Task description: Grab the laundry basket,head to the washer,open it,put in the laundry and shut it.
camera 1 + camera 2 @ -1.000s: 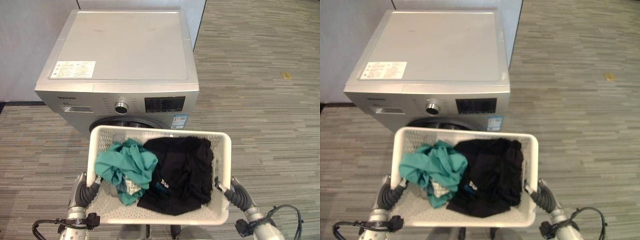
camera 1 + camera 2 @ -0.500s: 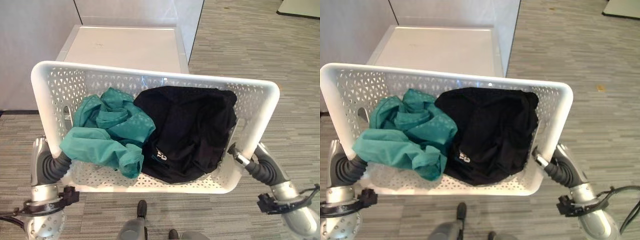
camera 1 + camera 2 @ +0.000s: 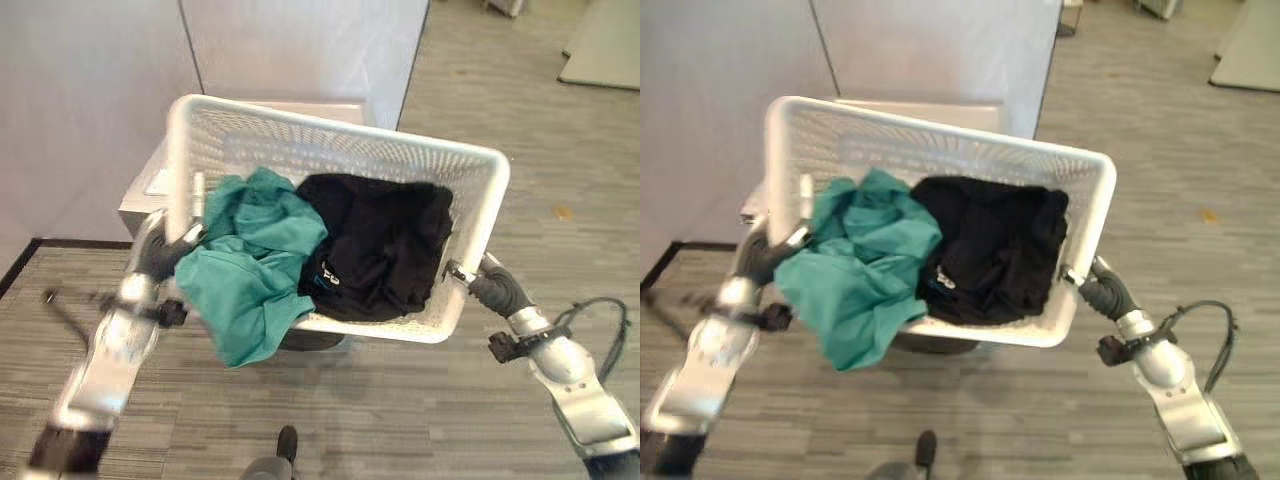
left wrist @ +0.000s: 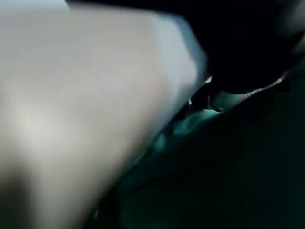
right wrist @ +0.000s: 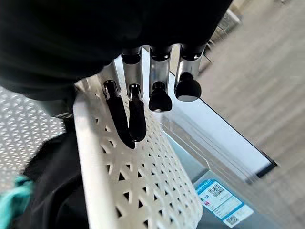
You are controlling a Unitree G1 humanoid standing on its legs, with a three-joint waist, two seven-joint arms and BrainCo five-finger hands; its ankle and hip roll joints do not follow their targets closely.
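Already the white laundry basket (image 3: 340, 170) is lifted between both hands at the washer (image 3: 150, 185). Right hand (image 5: 143, 102) curls on its side wall; left hand's (image 3: 160, 255) grip can't be told. Opening, loading, shutting remain.

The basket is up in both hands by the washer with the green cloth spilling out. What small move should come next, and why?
Probably level the laundry basket and set it down. It is tilted between the left hand and right hand, and the teal garment hangs over its lower rim, while the black garment lies inside. The washer behind it cannot be opened with both hands busy.
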